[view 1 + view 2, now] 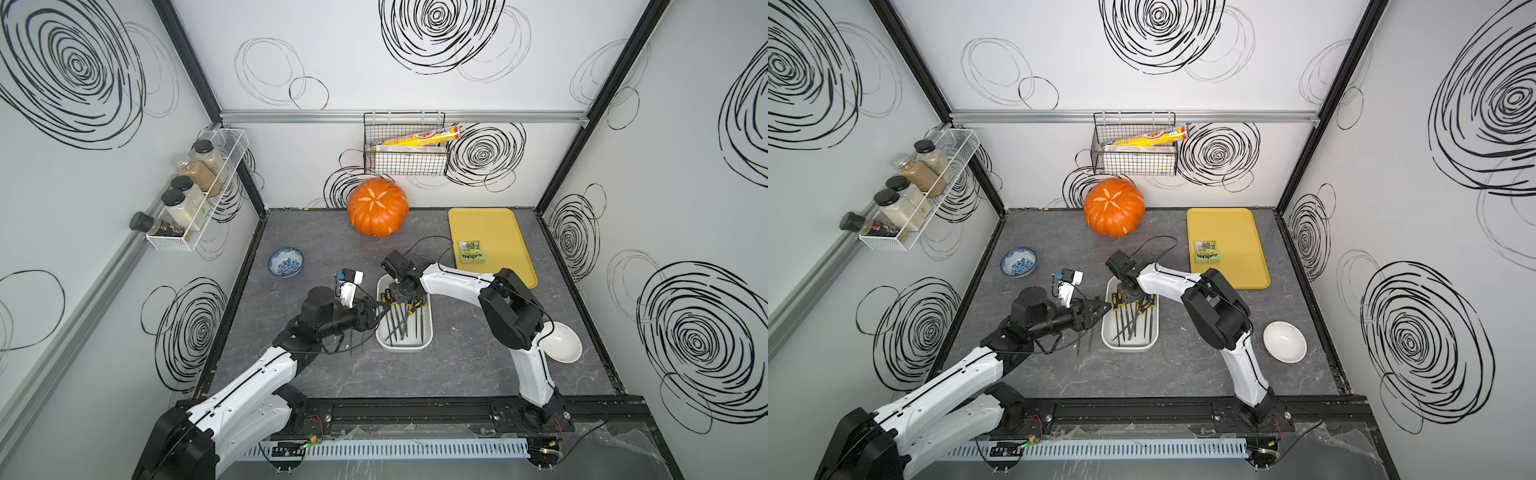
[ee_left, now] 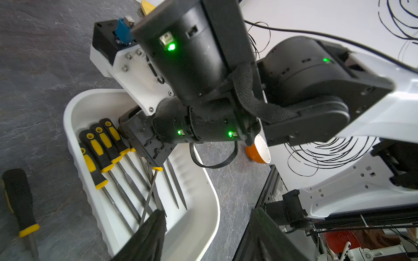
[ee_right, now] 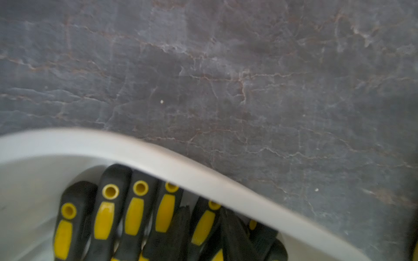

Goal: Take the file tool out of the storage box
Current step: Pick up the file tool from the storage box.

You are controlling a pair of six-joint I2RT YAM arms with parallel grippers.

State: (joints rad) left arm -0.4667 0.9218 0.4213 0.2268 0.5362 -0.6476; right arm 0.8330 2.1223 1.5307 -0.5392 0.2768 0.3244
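Observation:
The white storage box sits mid-table and holds several file tools with black and yellow handles. My right gripper reaches down into the box's far end, in both top views hidden under its wrist. Its jaws stand narrowly open, one on each side of a single file handle. My left gripper hovers open and empty over the box's left rim. Another file tool lies on the table left of the box, under the left arm.
An orange pumpkin stands at the back. A yellow tray with a green packet lies back right. A white bowl sits to the right of the right arm, a blue bowl at the left.

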